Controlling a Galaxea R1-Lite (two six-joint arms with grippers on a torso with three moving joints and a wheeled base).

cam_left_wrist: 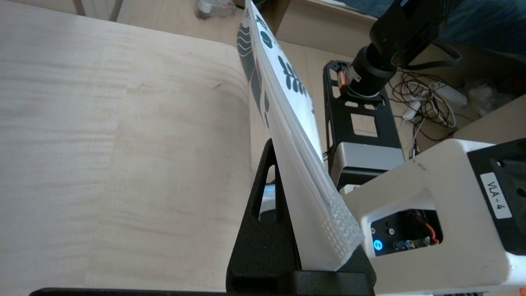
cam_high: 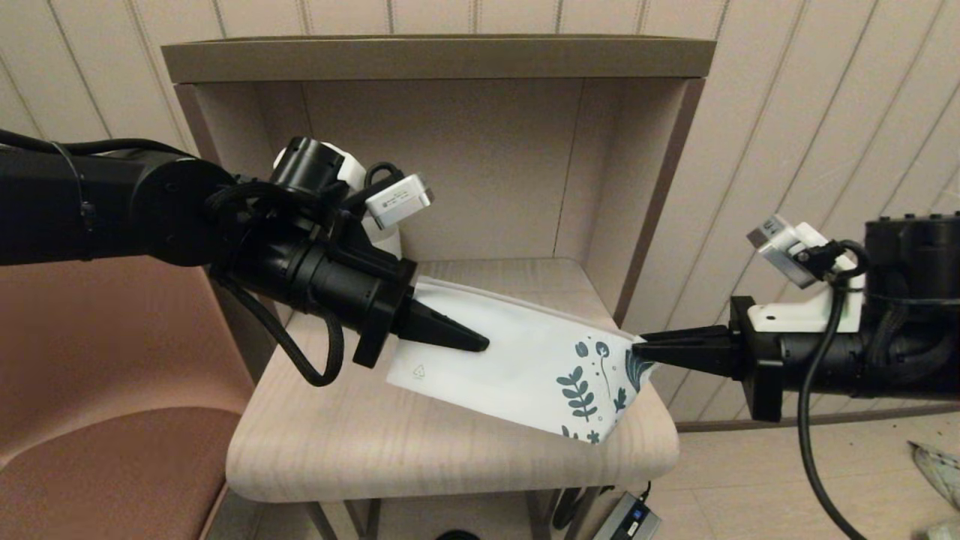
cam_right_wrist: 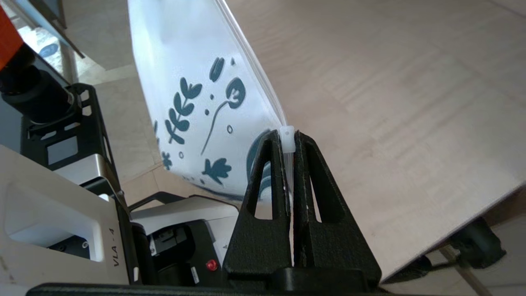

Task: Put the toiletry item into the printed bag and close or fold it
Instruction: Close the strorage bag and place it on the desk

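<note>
The printed bag is held between both grippers just above the wooden shelf board, its zip edge along the far side. My left gripper is shut on the plain white end, and one black finger shows beside the bag. My right gripper is shut at the end with teal leaf prints. Its fingertips pinch the small white zip slider. The toiletry item is not visible in any view.
The shelf board sits in an open wooden niche with a back wall and a right side wall close to the right arm. A pink chair stands to the left. A power adapter and cables lie on the floor below.
</note>
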